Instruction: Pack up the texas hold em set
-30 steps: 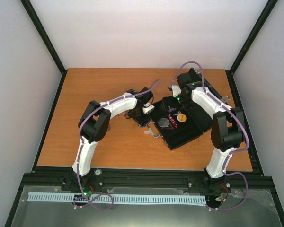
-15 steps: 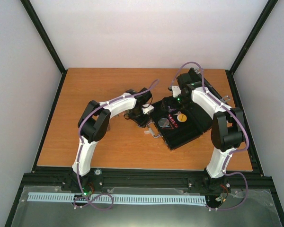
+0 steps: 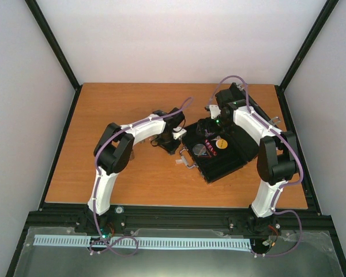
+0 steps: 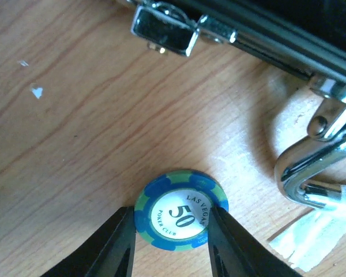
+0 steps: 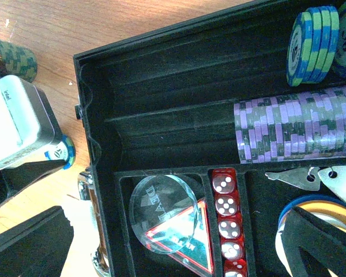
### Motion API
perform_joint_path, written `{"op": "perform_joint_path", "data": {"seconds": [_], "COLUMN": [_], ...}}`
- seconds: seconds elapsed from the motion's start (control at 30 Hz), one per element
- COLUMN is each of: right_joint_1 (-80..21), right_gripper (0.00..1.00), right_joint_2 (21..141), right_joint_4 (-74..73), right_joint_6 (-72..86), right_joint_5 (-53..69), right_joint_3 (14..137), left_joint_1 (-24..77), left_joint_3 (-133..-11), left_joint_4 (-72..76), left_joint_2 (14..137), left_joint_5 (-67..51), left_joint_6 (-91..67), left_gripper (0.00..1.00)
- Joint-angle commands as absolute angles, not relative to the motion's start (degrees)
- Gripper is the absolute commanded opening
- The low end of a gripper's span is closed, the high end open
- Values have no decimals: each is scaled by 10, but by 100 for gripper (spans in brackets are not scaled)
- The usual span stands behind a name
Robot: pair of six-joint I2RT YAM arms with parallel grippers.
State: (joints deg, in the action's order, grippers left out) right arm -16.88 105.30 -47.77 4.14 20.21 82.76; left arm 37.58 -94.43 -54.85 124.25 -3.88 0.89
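The bench (image 3: pixel 104 115) carries the open case (image 3: pixel 225 164) toward its right side, and the grooves at the case's far end are mostly bare, so there is room for what is left outside.

The right hand (image 3: pixel 212 123) hangs over the tray with its fingers wide and holding nothing. It sits low above the row of purple chips (image 5: pixel 294 130) and the red dice (image 5: pixel 225 222) - any drop or sideways swing could scatter them.

The left hand (image 4: pixel 172 225) is beside the case's near wall, just short of the curved metal handle (image 4: pixel 311 167). It is narrow, with a finger against each side of a blue-and-green chip (image 4: pixel 181 209) that lies flat on the wood.

That grip is the weak point. The fingers meet only a thin rounded rim, so the chip may squirt out or tip on the lift. If it goes straight toward the tray it could clip the handle or wall - and both hands would crowd the same corner.
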Motion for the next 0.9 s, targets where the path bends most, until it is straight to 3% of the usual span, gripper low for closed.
{"op": "perform_joint_path", "data": {"seconds": [0.0, 0.23, 0.37, 0.4, 0.47, 0.53, 0.6, 0.7, 0.87], "right_joint_1": [-165, -165, -165, -165, -168, -178, -194, -213, -256], "right_gripper": [100, 100, 100, 100, 100, 100, 100, 100, 100], "right_joint_2": [1051, 1050, 1044, 1041, 1032, 1021, 1014, 1006, 1009], "right_joint_4": [-472, -474, -474, -474, -476, -482, -492, -499, -504], "right_joint_6": [41, 41, 42, 41, 41, 38, 38, 48, 58], "right_joint_5": [203, 204, 199, 199, 194, 184, 174, 170, 164], "right_joint_3": [825, 826, 823, 822, 821, 823, 830, 832, 840], "left_joint_1": [375, 375, 375, 375, 375, 375, 375, 375, 375], "left_joint_3": [-926, -923, -924, -925, -927, -927, -925, -922, -925], "left_joint_4": [-555, -556, -563, -564, -566, -569, -575, -592, -639], "left_joint_2": [1243, 1226, 1210, 1203, 1186, 1161, 1130, 1062, 958], "left_joint_5": [-9, 19, 32, 31, 25, 19, 16, 14, 8], "left_joint_6": [-2, -8, -10, -12, -14, -20, -29, -47, -95], "left_gripper": [35, 22, 22, 26, 42, 44, 55, 61, 82]}}
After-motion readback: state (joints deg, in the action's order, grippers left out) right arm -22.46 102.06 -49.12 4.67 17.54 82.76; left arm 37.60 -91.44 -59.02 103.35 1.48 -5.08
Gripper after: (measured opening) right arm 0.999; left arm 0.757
